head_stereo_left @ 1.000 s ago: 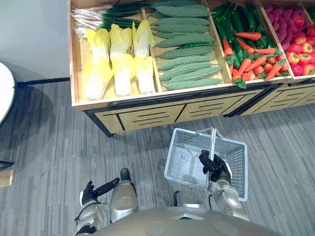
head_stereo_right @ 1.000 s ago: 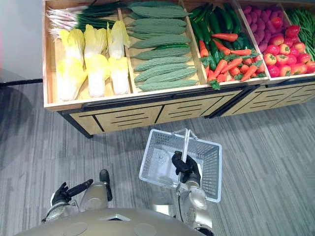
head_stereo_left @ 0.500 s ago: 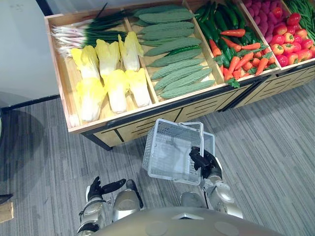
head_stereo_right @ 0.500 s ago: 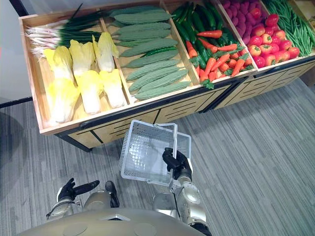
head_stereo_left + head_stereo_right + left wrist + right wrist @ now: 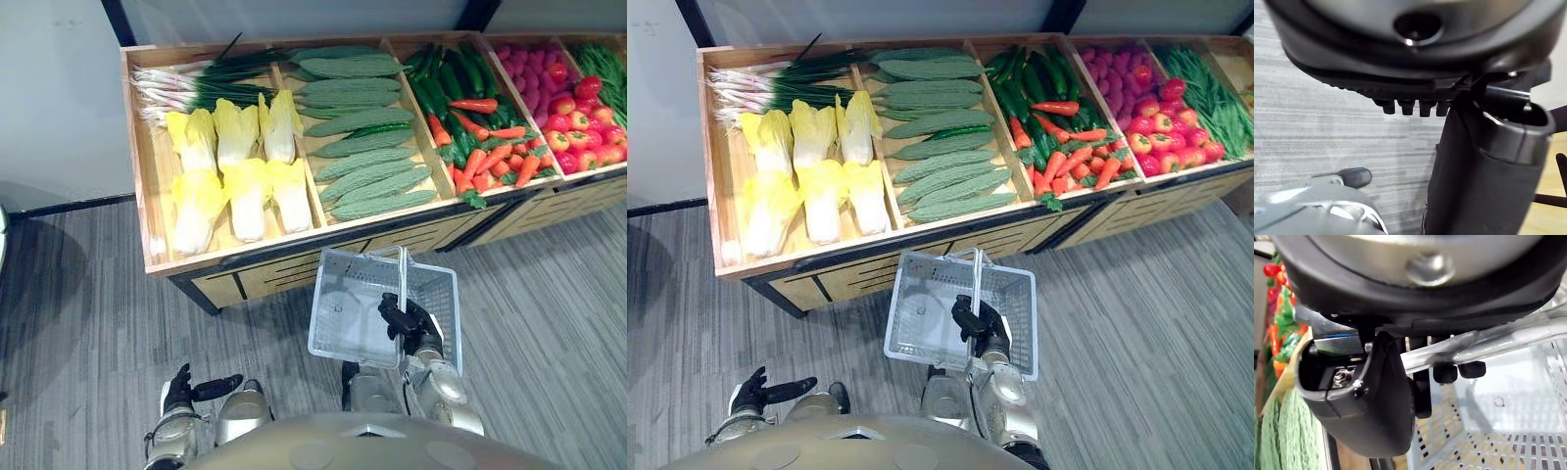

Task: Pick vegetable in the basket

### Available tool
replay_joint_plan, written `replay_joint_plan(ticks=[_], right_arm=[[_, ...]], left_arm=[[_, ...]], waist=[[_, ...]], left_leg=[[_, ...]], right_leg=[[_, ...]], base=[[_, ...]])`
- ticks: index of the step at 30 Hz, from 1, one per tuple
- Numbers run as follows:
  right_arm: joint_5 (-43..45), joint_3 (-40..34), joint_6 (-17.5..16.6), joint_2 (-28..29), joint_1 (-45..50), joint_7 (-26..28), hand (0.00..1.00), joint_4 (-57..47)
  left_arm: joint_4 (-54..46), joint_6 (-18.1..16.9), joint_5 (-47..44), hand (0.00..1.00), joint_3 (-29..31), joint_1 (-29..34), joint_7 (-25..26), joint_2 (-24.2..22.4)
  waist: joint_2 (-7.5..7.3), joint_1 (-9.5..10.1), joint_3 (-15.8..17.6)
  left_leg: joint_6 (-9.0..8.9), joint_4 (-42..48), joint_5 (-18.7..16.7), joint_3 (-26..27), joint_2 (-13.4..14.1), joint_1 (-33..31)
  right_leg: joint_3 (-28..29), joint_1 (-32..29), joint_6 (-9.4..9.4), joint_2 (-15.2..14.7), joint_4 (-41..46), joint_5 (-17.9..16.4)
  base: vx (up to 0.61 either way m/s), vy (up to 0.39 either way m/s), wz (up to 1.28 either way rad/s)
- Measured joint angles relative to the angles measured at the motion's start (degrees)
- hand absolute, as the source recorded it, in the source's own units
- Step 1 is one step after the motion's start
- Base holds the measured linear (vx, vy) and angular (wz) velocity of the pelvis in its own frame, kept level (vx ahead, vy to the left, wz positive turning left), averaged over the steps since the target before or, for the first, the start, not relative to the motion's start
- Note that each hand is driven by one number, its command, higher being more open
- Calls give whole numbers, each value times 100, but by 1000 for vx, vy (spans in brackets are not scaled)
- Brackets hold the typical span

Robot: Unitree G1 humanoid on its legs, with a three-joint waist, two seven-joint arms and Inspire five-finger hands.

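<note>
My right hand is shut on the handle of a white plastic basket and holds it above the floor, just in front of the wooden vegetable stand. The basket's inside holds nothing. On the stand lie yellow-white cabbages, spring onions, green bitter gourds, and carrots with cucumbers. My left hand hangs low at my left side, fingers relaxed and open, holding nothing and far from the stand.
Further right on the stand are red tomatoes, pink-purple roots and green beans. Drawer fronts run under the stand's edge. Grey plank floor stretches to the left and right of me.
The whole picture has shifted, so the camera moved; the stand now sits squarer before me. The basket hangs more level in my right hand. My left hand stays low.
</note>
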Motion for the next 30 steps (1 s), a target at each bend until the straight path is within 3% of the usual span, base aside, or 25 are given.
replay_joint_plan(ticks=[2,4,7,11,22,30], right_arm=[[-2,-31,1,-88,4,0,0,5],[-2,-40,6,-87,25,-1,0,36],[-1,-39,5,-82,90,-1,0,49],[-2,-29,4,-76,85,-7,0,71],[-142,-118,6,-73,98,-116,0,399],[-683,-1482,7,-107,-55,-350,0,513]], left_arm=[[25,1,-50,100,106,21,2,-167],[50,3,-115,100,213,65,3,-223],[49,7,-232,100,295,71,-3,-200],[49,10,-502,100,347,67,6,-181],[48,8,-1220,100,1526,66,295,-199],[-101,-30,-1586,100,2390,45,479,-82]], waist=[[234,-5,-11],[270,9,-15],[191,16,-38],[110,16,-94],[172,5,-134],[212,-7,-193]], left_leg=[[-176,-236,121,-130,188,52],[-269,-411,184,-155,282,209],[-305,-489,204,-234,354,334],[-295,-491,203,-271,240,326],[-208,-533,249,-465,110,321],[-175,-580,272,-486,50,348]], right_leg=[[-166,118,-76,223,-210,41],[-233,244,-112,371,-254,19],[-311,449,-116,465,-389,18],[-324,550,-175,371,-589,70],[-501,713,-152,288,-767,142],[-515,731,-129,238,-784,161]], base=[[95,-186,20],[104,-160,10],[58,-77,11],[4,15,6],[-20,8,9],[-2,3,1]])
